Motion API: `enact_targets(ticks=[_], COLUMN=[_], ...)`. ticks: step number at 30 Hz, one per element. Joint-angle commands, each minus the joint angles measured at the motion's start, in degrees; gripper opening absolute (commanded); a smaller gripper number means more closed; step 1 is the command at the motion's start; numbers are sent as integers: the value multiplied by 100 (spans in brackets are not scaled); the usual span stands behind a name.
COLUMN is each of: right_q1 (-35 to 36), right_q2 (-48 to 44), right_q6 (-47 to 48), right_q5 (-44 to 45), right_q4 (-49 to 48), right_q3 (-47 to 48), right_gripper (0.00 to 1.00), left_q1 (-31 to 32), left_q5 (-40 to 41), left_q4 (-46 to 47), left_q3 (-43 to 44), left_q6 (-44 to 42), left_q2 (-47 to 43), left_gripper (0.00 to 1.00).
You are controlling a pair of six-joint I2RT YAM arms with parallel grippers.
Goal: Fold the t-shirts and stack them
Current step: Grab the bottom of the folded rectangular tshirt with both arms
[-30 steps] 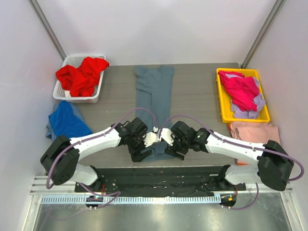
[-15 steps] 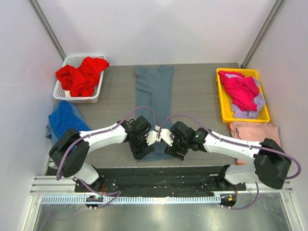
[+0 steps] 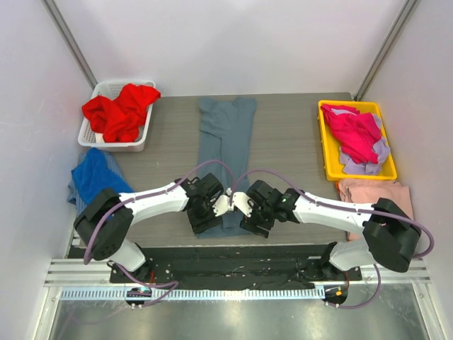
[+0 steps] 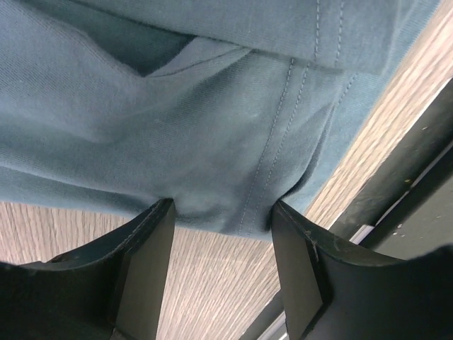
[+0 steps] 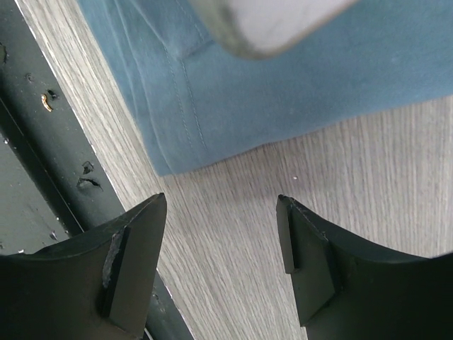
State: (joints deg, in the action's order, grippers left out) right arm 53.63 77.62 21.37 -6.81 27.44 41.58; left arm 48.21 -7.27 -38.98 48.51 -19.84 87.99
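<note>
The slate blue-grey t-shirt (image 3: 226,142) lies folded in a long strip down the middle of the table. My left gripper (image 3: 205,218) is at its near left corner. In the left wrist view the hem (image 4: 233,205) sits between the two fingertips of my left gripper (image 4: 223,223), whose jaws stand apart, each close against the cloth. My right gripper (image 3: 253,218) is at the near right corner. Seen from the right wrist, my right gripper (image 5: 223,212) is open over bare wood, and the shirt's corner (image 5: 170,152) lies just beyond its tips.
A white basket (image 3: 113,146) at the back left holds a red shirt (image 3: 117,112). A royal blue shirt (image 3: 99,177) lies below it. A yellow tray (image 3: 330,168) at the right holds a magenta shirt (image 3: 356,133); a pale pink shirt (image 3: 375,193) lies beside it. The black base plate (image 3: 233,258) runs along the near edge.
My left gripper has stayed at the shirt's near hem and its jaws have narrowed around it. The right gripper has barely moved.
</note>
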Motion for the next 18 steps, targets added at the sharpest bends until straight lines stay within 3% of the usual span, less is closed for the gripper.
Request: enact_targets(ticks=[1, 11, 18], right_q1=[332, 763, 763], right_q2=[297, 209, -467], right_q6=[52, 96, 43], right_q5=[-181, 390, 470], right_q4=[-133, -406, -231], right_q3=[157, 52, 34], right_gripper=[70, 68, 68], left_q1=[75, 101, 101], left_q5=[-99, -354, -468], left_q4=[-22, -4, -127], left_q3=[-96, -52, 61], left_q6=[85, -117, -135], left_q2=[350, 333, 473], left_gripper=[60, 60, 60])
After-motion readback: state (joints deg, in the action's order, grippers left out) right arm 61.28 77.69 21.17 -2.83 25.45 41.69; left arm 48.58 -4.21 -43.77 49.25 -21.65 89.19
